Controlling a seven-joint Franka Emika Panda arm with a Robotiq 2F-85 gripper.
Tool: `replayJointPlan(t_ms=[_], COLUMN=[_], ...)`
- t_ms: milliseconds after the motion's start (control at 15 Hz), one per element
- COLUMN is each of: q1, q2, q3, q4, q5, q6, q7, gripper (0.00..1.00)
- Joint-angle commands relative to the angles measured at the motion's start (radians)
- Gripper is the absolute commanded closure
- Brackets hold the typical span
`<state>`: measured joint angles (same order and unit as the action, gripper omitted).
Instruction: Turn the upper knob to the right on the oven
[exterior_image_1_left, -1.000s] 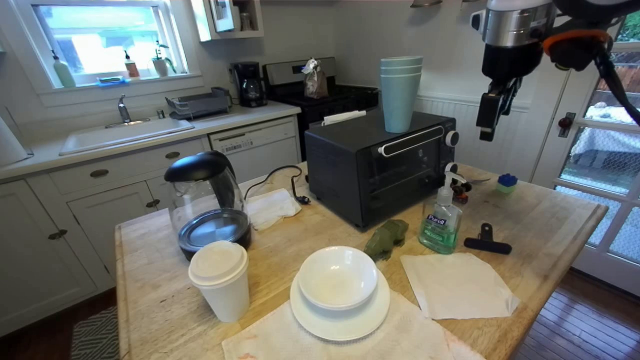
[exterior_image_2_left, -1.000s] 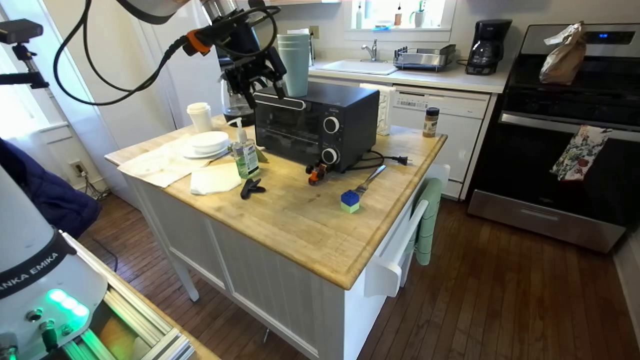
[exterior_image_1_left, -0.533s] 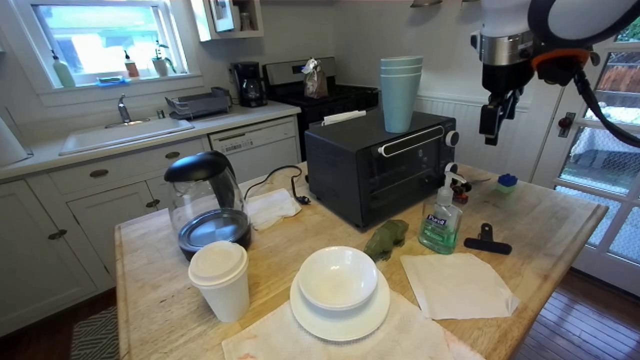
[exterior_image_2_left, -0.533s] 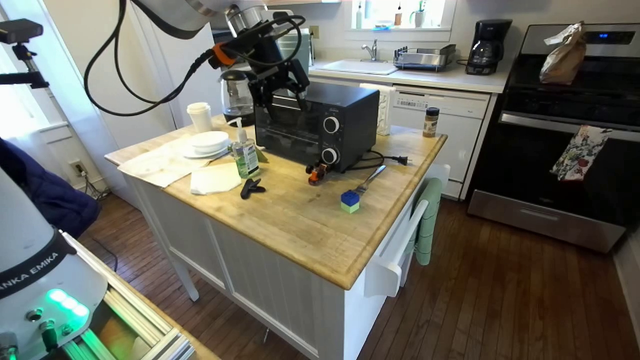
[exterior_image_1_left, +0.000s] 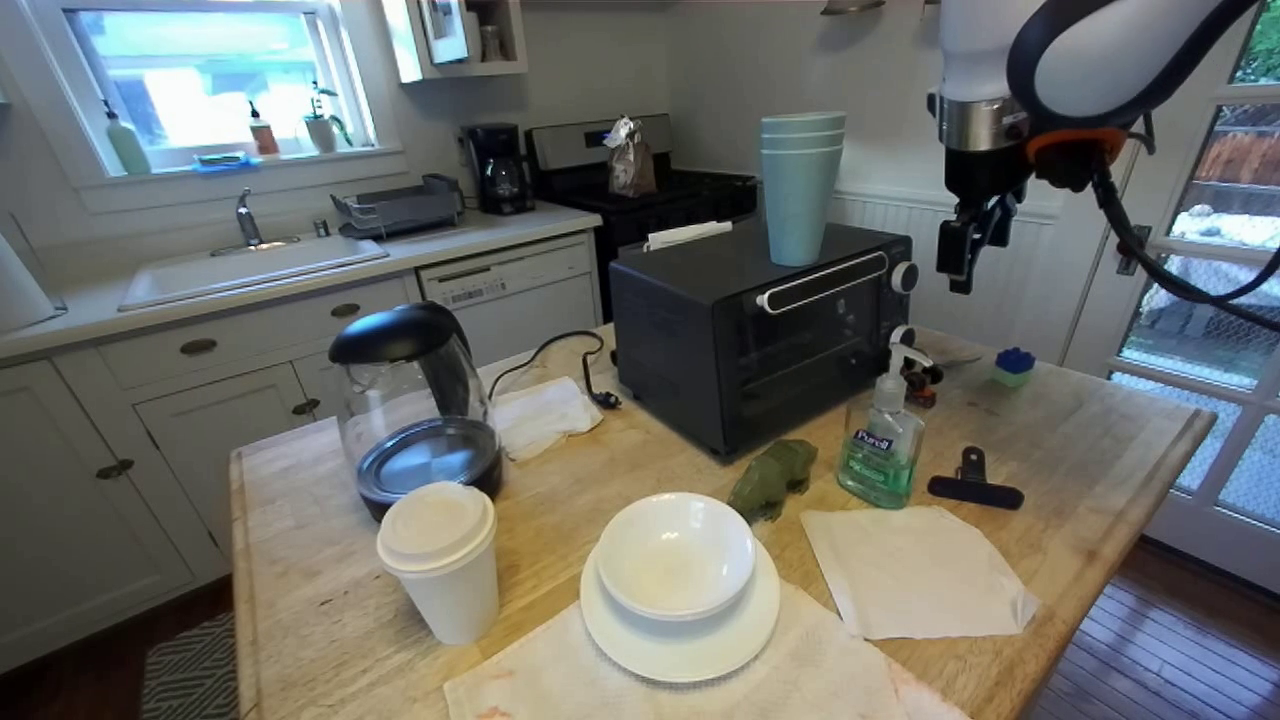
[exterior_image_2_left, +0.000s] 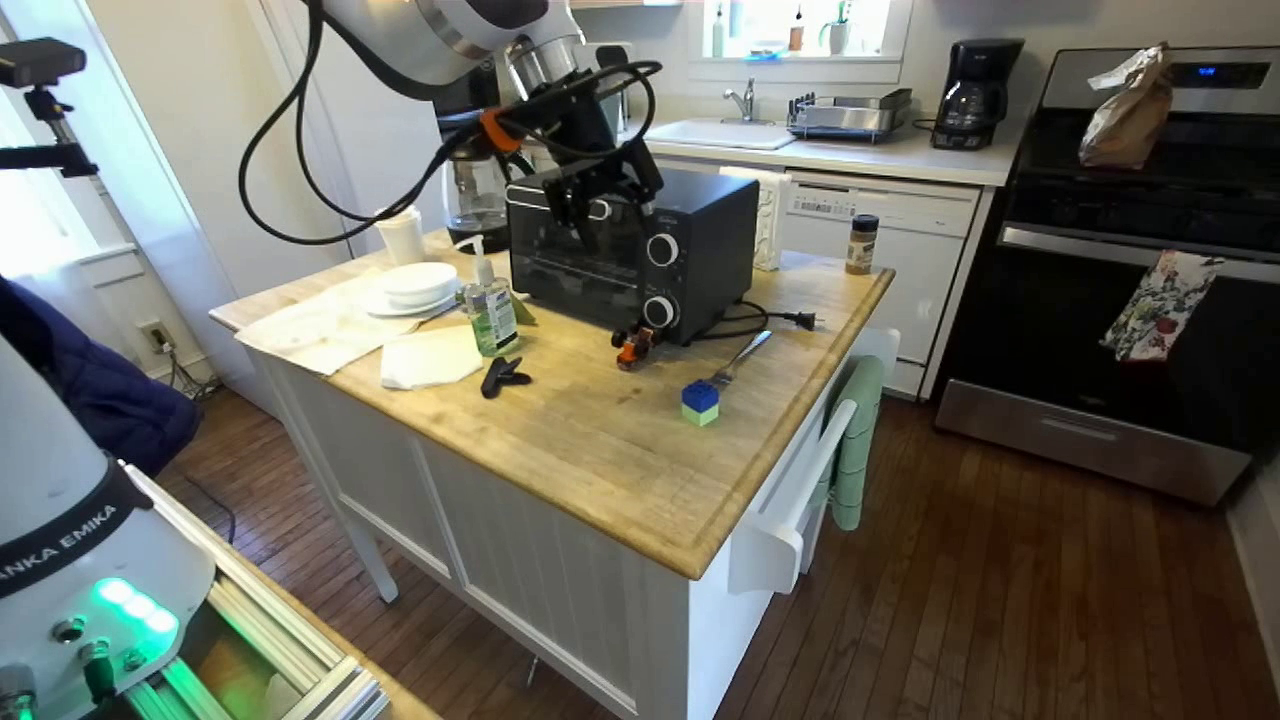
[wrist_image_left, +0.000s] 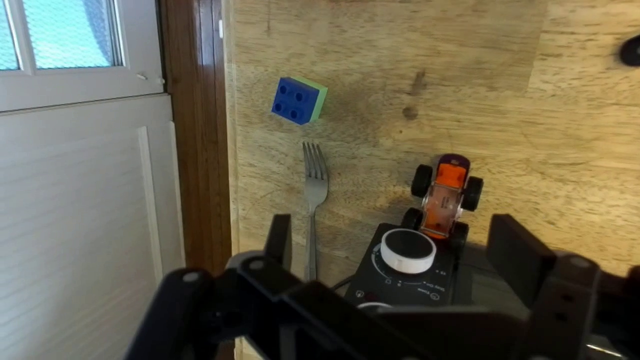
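Okay, we saw the jaws spread, empty, in front of the oven (exterior_image_1_left: 765, 330). Its upper knob (exterior_image_2_left: 662, 249) sat near, untouched, above the lower knob (wrist_image_left: 408, 252). We figured the jaws might grab the wrong knob, since they mostly hid the upper one in the wrist view.

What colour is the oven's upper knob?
The upper knob has a white rim, dark face; clearest in an exterior view.
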<state>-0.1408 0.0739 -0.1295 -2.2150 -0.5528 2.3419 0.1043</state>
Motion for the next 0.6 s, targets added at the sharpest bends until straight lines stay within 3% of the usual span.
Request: replayJointPlan(t_ms=[0, 533], q1=[-0.006, -0.009], q2=[0.074, 0.163], q3=[-0.022, -0.04], q4=[0.069, 0.126], q5=[0.03, 0.13], q6=[0.057, 0.179], q7=[-0.016, -0.065], gripper=[0.0, 0.0])
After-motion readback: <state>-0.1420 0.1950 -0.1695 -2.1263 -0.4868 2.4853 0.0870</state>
